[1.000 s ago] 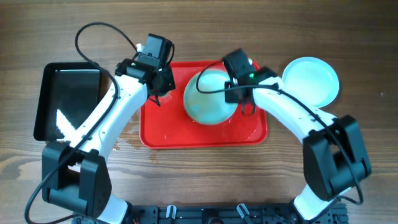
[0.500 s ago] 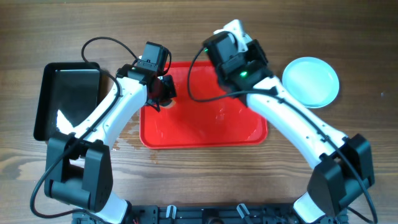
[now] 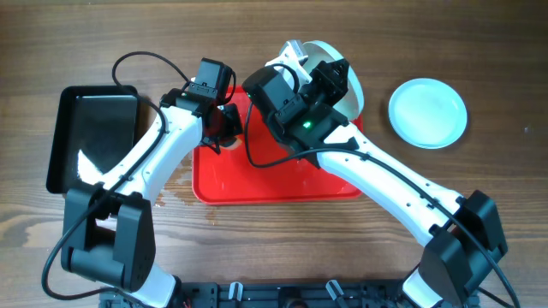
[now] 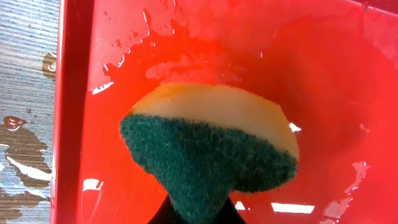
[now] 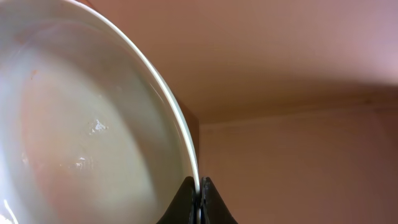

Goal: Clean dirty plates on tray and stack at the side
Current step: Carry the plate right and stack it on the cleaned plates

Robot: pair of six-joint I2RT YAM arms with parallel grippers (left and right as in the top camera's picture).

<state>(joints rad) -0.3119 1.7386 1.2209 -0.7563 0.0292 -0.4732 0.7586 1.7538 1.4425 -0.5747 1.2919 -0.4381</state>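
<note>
- Left gripper (image 4: 194, 215) clamps a green-and-yellow sponge (image 4: 211, 143) over the left end of the wet red tray (image 3: 282, 181).
- Right gripper (image 5: 199, 200) pinches a plate (image 5: 93, 124) by its rim, tilted above the tray's far edge.
- Second plate (image 3: 428, 113) lies right of the tray.

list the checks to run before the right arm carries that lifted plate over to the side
1. Right hand grip on the lifted plate: ok, rim pinched at the edge.
2. Lifted plate's face clean: cannot tell, faint specks show in the wrist view.
3. Left hand holding the sponge: ok, apart from the lifted plate.
4. Plate on the table, right of the red tray, free for stacking: ok, nothing on it.
5. Table dry: not ok, water beside the tray's rim.
</note>
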